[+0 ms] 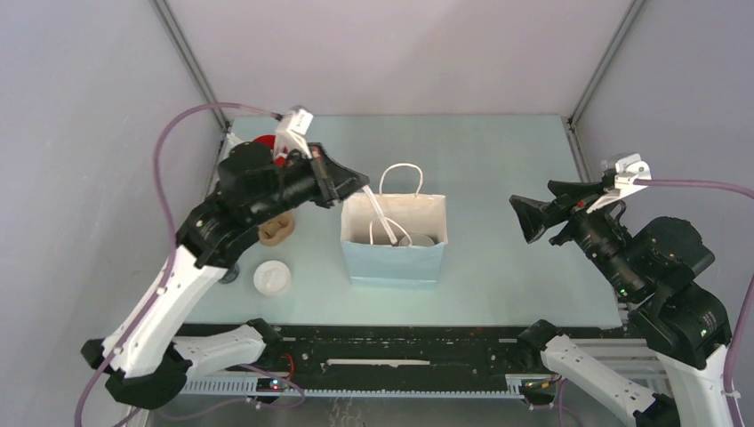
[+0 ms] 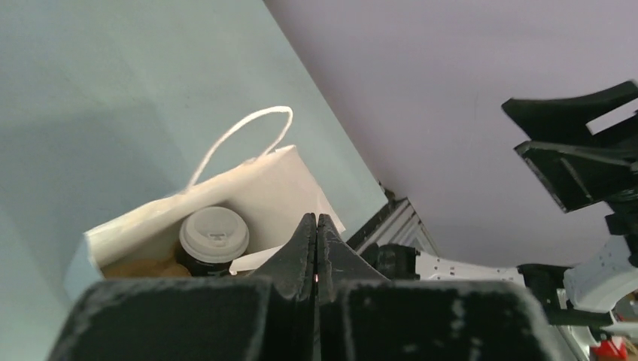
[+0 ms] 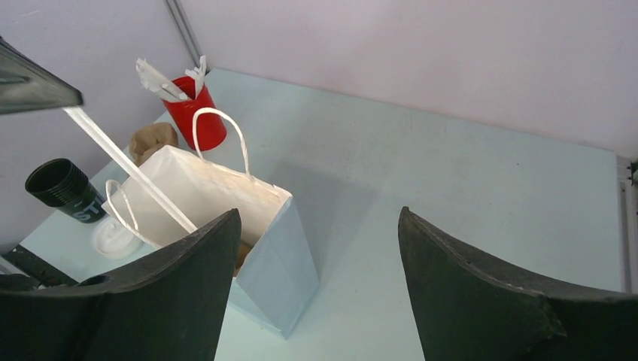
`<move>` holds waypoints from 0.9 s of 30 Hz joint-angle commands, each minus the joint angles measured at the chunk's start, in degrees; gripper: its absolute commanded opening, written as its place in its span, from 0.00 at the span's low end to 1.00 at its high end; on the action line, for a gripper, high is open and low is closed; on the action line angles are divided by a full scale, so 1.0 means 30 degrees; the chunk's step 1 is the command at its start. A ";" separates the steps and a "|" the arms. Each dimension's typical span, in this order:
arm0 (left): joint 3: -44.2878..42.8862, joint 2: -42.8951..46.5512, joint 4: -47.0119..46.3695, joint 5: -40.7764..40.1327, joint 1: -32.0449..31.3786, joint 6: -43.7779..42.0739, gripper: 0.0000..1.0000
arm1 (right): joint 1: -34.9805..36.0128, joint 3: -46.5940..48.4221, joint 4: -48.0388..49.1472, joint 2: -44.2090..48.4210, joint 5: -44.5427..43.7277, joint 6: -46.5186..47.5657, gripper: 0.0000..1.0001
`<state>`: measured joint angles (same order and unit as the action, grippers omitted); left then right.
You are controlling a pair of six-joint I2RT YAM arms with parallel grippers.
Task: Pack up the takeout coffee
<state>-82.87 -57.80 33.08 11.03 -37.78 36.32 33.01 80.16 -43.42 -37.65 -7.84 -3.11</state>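
coffee [image 2: 213,237] sits lidded in the bag [image 3: 278,271]; left end effector [image 2: 316,222] clenched on a white strip [image 3: 128,162], right end effector [image 3: 317,216] released. tugging that strip would just lift it out.

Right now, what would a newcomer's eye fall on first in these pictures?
The pale paper bag stands open mid-table with the takeout coffee inside, white lid up. The left gripper is shut at the bag's left rim on a thin white stick slanting into it, while the right gripper hangs open to the bag's right, holding nothing.
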 commanded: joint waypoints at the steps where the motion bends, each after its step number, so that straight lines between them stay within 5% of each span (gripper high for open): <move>1: 0.0218 -0.0936 -0.0624 -0.0949 -0.1928 -0.0666 0.00 | -0.0075 0.0000 0.0183 0.0323 0.0015 -0.0222 0.85; 11: 0.2104 -0.2032 0.0308 -0.3095 -0.4606 -0.2087 0.01 | -0.0077 0.0010 -0.0346 0.1138 -0.0201 -0.1153 0.84; 20: -0.1513 -0.2616 0.4075 -0.6428 -0.4393 -0.3239 0.68 | -0.0077 -0.0001 -0.0920 0.1374 -0.0438 -0.1504 0.84; 24: -0.5081 -0.2758 0.6035 -0.7715 -0.4137 -0.3702 0.84 | -0.0085 0.0003 -0.1165 0.1247 -0.0850 -0.1884 0.85; 27: -0.7629 -0.2765 0.7072 -0.8555 -0.4122 -0.4128 0.89 | -0.0077 0.0027 -0.1150 0.1160 -0.0905 -0.2291 0.99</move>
<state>-95.00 -67.42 49.54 -8.54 -50.52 26.85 33.01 80.18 -46.39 -33.82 -9.19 -7.55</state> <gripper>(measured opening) 0.860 0.951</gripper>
